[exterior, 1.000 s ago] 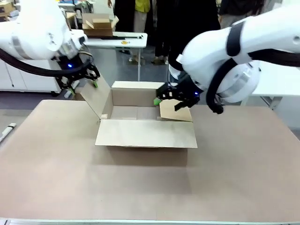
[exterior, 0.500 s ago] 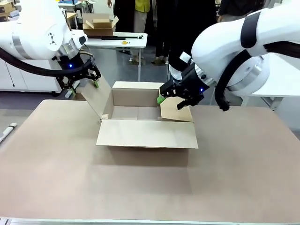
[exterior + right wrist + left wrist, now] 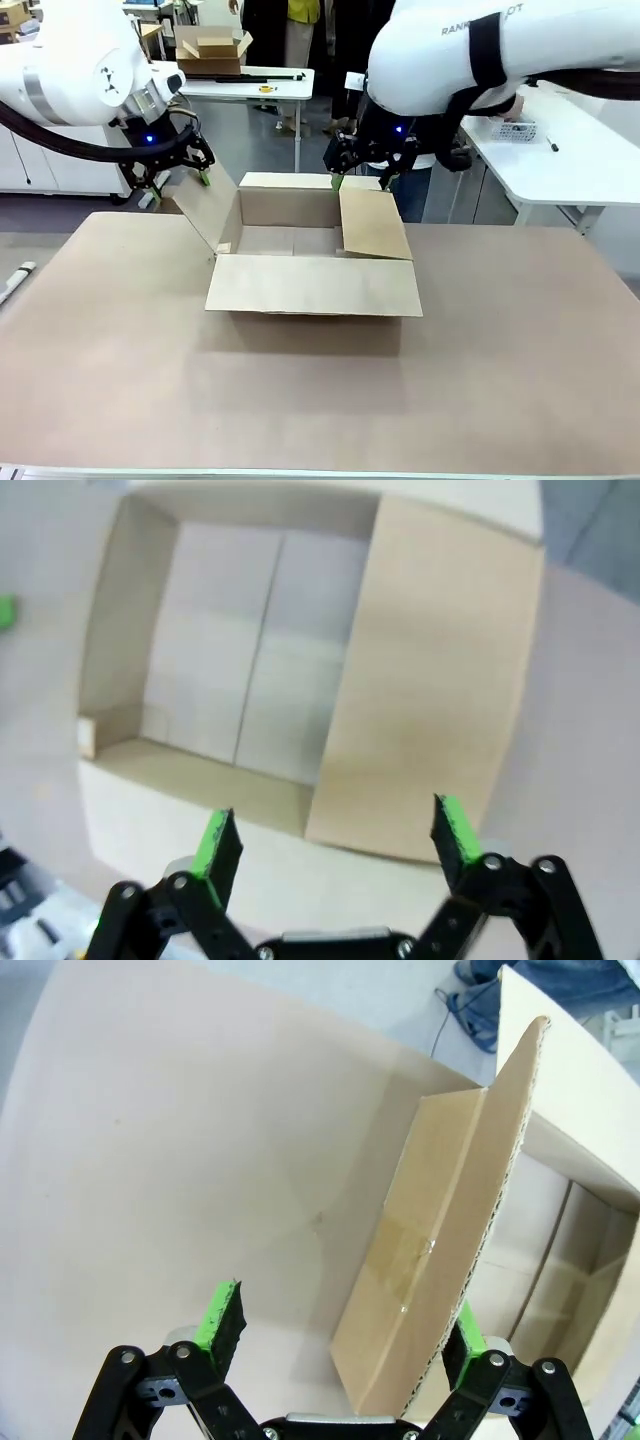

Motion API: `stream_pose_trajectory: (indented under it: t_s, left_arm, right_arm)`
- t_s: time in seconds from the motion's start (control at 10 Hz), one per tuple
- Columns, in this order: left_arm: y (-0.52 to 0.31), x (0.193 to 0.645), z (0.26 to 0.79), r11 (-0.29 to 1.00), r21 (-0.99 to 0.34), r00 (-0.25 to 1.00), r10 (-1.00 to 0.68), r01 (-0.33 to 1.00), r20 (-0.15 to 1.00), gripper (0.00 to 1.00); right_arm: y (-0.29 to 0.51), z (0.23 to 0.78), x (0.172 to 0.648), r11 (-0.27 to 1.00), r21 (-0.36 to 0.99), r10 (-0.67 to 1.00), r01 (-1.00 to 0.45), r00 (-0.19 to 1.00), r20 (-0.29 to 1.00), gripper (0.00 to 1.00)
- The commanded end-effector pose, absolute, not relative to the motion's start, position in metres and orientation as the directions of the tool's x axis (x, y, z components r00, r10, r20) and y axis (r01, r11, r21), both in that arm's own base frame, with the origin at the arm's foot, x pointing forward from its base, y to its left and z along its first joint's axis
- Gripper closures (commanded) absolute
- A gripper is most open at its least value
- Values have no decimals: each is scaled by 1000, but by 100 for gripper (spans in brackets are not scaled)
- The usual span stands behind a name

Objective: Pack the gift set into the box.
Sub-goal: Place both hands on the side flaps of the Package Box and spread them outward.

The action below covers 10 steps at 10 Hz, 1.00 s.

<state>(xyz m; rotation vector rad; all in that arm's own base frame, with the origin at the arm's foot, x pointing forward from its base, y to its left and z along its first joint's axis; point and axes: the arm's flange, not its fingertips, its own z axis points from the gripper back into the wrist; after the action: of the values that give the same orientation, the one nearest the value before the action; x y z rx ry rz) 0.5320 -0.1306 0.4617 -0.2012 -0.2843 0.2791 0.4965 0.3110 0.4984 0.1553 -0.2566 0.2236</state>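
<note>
The box (image 3: 310, 286) is set open at mid-table, its left flap (image 3: 205, 215) standing between the spread jaws of the left gripper (image 3: 178, 183). The right gripper (image 3: 360, 178), also spread and empty, is held above the inward-folded right flap (image 3: 373, 225).

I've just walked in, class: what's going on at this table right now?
Two robot arms are working on an open box on the table. The left tool, open, has the raised left flap between its fingers. The right tool, also open, hovers above the right flap, which lies partly over the opening. The box is empty, so packing has not yet begun.
</note>
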Motion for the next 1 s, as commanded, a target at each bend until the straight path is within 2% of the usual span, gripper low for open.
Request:
stream_pose_trajectory:
  t_s: [0.0, 0.1, 0.2, 0.6, 0.7, 0.9]
  left_arm:
    - [-132, 532, 464, 941, -219, 918, 310, -259, 247, 0]
    - [-132, 532, 464, 941, -219, 918, 310, -259, 247, 0]
    - [-132, 532, 464, 941, -219, 918, 310, -259, 247, 0]
    - [-132, 532, 464, 941, -219, 918, 310, -259, 247, 0]
    - [-132, 532, 464, 941, -219, 918, 310, -259, 247, 0]
    - [-132, 532, 464, 941, -219, 918, 310, -259, 247, 0]
  right_arm:
    - [350, 473, 525, 978, 78, 166, -192, 952, 259, 0]
    - [356, 459, 530, 978, 66, 176, -197, 954, 243, 0]
    - [361, 438, 534, 988, -55, 151, -141, 951, 271, 0]
    - [361, 392, 534, 955, -278, 187, -102, 936, 299, 0]
    - [359, 386, 534, 938, -334, 203, -91, 926, 317, 0]
    - [359, 396, 531, 928, -364, 224, -84, 905, 361, 0]
